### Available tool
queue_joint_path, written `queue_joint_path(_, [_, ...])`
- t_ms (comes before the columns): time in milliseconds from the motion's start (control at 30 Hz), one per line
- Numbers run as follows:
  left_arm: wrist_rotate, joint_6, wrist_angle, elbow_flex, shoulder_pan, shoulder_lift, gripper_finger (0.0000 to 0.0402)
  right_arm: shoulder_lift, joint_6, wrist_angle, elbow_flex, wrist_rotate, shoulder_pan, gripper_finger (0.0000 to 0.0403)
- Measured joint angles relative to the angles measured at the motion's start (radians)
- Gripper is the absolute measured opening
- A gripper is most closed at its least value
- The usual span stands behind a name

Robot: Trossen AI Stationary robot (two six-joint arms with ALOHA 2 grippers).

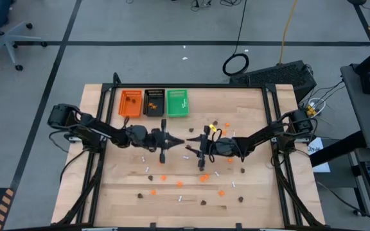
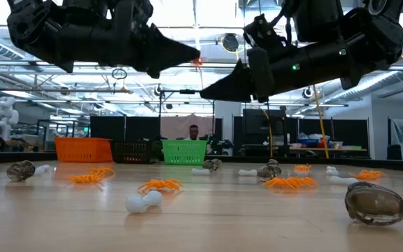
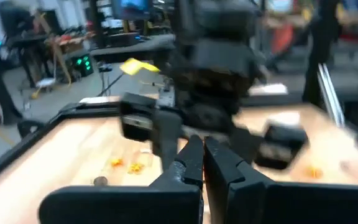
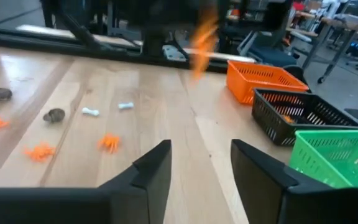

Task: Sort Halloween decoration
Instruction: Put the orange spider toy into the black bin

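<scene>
Halloween decoration bits lie scattered over the wooden table: orange blobs, dark brown blobs and little white sticks. Most of them sit in the middle and front part of the table. A few are already inside the trays at the back.

Three small trays stand side by side at the back of the table. The orange tray is on the left, the black tray is in the middle, and the green tray is next to it.

Both arms reach in toward the middle of the table and are held up in the air above it. Their tips are very close to each other.

The left gripper has its fingers pressed shut. In the low view a tiny orange bit shows right at their tip, so they seem to pinch it.

The right gripper has its fingers about half open, with a clear gap between them and nothing in the gap. In the right wrist view a blurry orange bit shows in the air ahead of them.

A person shows far back in the room.
</scene>
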Motion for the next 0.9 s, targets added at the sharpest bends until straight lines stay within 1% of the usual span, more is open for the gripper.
queue_joint_path(100, [-0.004, -0.144, 0.000, -0.001, 0.021, -0.010, 0.0000, 0.000, -0.002, 0.001, 0.000, -0.001, 0.000, 0.0161])
queue_joint_path(200, [-0.006, -0.256, 0.007, -0.003, 0.036, -0.010, 0.0000, 0.000, -0.014, -0.001, 0.000, -0.003, 0.000, 0.0160])
queue_joint_path(267, [-0.006, -0.285, 0.012, -0.003, 0.037, -0.011, 0.0000, 0.000, -0.023, 0.000, 0.000, -0.005, 0.000, 0.0158])
queue_joint_path(400, [-0.005, -0.288, 0.044, -0.003, 0.035, -0.011, 0.0000, 0.000, -0.025, -0.007, 0.000, -0.006, 0.000, 0.0152])
queue_joint_path(600, [-0.006, -0.275, 0.046, -0.004, 0.035, -0.011, 0.0000, 0.000, -0.028, -0.010, 0.000, -0.007, 0.008, 0.0148])
queue_joint_path(667, [-0.005, -0.237, 0.061, -0.004, 0.035, -0.011, 0.0000, 0.000, -0.028, -0.040, 0.000, -0.009, 0.020, 0.0148])
queue_joint_path(767, [-0.005, -0.158, 0.075, -0.004, 0.035, -0.011, 0.0000, -0.031, -0.005, -0.158, -0.001, -0.011, 0.043, 0.0146])
queue_joint_path(900, [-0.004, -0.003, 0.082, -0.004, 0.035, -0.011, 0.0000, -0.098, 0.066, -0.278, -0.001, -0.011, 0.068, 0.0139])
